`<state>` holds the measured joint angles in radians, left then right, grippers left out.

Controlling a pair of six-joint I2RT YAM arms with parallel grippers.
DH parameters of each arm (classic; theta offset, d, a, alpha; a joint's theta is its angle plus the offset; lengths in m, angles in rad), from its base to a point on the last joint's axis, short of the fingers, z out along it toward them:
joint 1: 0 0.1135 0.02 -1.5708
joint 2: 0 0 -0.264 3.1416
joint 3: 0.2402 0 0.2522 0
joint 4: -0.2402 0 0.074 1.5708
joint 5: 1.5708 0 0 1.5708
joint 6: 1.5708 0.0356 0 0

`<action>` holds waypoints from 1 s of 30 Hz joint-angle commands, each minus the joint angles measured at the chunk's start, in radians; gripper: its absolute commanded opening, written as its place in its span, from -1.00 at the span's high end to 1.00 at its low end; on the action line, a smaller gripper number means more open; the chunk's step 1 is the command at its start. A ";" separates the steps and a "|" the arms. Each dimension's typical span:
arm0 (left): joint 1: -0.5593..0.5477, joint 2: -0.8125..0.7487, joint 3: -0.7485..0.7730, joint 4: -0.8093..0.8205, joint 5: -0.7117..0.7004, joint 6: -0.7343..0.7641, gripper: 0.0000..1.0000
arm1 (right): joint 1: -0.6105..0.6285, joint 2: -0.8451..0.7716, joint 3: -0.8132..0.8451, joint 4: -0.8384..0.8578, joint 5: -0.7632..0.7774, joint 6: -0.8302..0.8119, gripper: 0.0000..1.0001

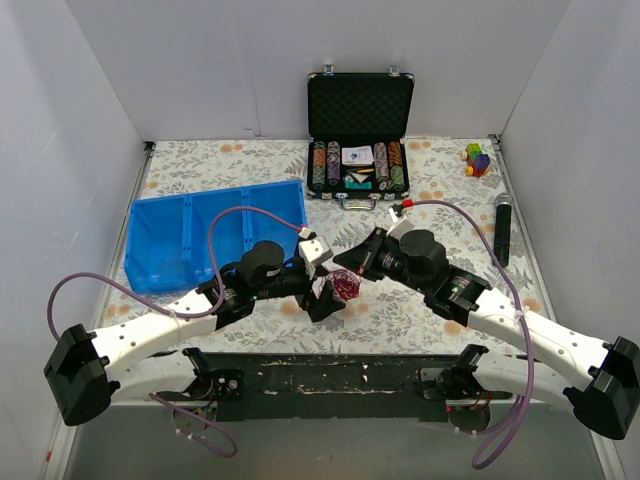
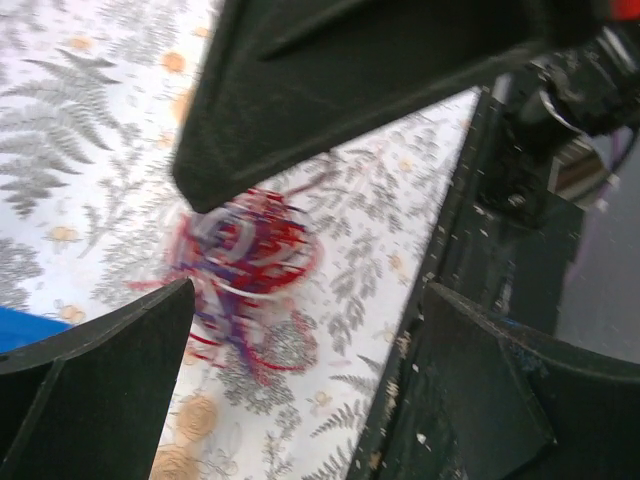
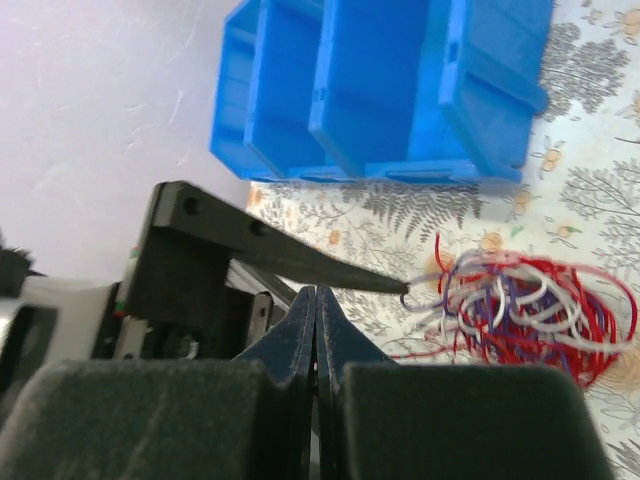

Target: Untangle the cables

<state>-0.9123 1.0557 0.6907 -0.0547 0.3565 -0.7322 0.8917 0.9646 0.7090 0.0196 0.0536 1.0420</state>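
Note:
The cables (image 1: 345,285) are a tangled ball of thin red, white, navy and magenta wires hanging from my right gripper above the fern-print cloth at the table's middle. My left gripper (image 1: 326,292) is open, its fingers spread wide beside the ball's left. In the left wrist view the tangle (image 2: 245,270) lies blurred just past my open left gripper (image 2: 310,300), close to the left finger (image 2: 100,370). My right gripper (image 1: 360,262) sits just behind and to the right of the ball. In the right wrist view my right gripper (image 3: 316,295) is shut on a thin strand of the cables (image 3: 530,310).
A blue three-part bin (image 1: 215,235) lies at the left, also in the right wrist view (image 3: 380,90). An open poker chip case (image 1: 358,140) stands at the back. A coloured block toy (image 1: 478,158) and a black microphone (image 1: 503,228) lie at the right.

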 commanded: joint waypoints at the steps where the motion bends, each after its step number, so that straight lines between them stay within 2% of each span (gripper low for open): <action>1: -0.003 0.006 -0.022 0.151 -0.218 -0.007 -0.96 | 0.010 0.006 0.087 0.083 -0.046 0.027 0.97; 3: -0.003 0.026 -0.004 0.167 -0.248 -0.007 -0.96 | 0.012 0.013 0.089 0.091 -0.046 0.039 0.97; 7: -0.003 0.035 0.026 0.159 -0.186 -0.021 -0.96 | 0.013 0.023 0.092 0.112 -0.092 0.049 0.97; 9: -0.004 0.038 0.029 0.153 -0.130 -0.030 -0.86 | 0.015 0.025 0.095 0.120 -0.095 0.050 0.97; 10: -0.003 0.040 0.029 0.151 -0.101 -0.033 -0.73 | 0.016 0.025 0.095 0.120 -0.095 0.050 0.97; 12: -0.002 0.041 0.032 0.139 -0.024 -0.033 -0.33 | 0.016 0.016 0.090 0.120 -0.090 0.052 0.97; 15: 0.006 0.041 0.041 0.119 0.094 -0.030 0.45 | 0.016 0.010 0.086 0.123 -0.081 0.052 0.97; 17: 0.015 0.040 0.041 0.108 0.125 -0.026 0.99 | 0.016 0.010 0.084 0.126 -0.083 0.052 0.97; 23: 0.058 0.027 0.072 0.108 0.107 -0.021 1.00 | 0.016 0.023 0.070 0.128 -0.081 0.050 0.97; 25: 0.069 0.020 0.090 0.096 0.119 -0.015 1.00 | 0.016 0.019 0.053 0.117 -0.069 0.041 0.85; 27: 0.081 0.009 0.095 0.089 0.125 -0.009 1.00 | 0.015 0.007 0.031 0.097 -0.058 0.026 0.65; 30: 0.098 -0.009 0.089 0.072 0.153 -0.001 1.00 | 0.010 -0.038 -0.002 0.057 -0.003 -0.020 -0.10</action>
<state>-0.8352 1.0988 0.7403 0.0261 0.4591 -0.7547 0.9039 0.9829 0.7391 0.0891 -0.0036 1.0801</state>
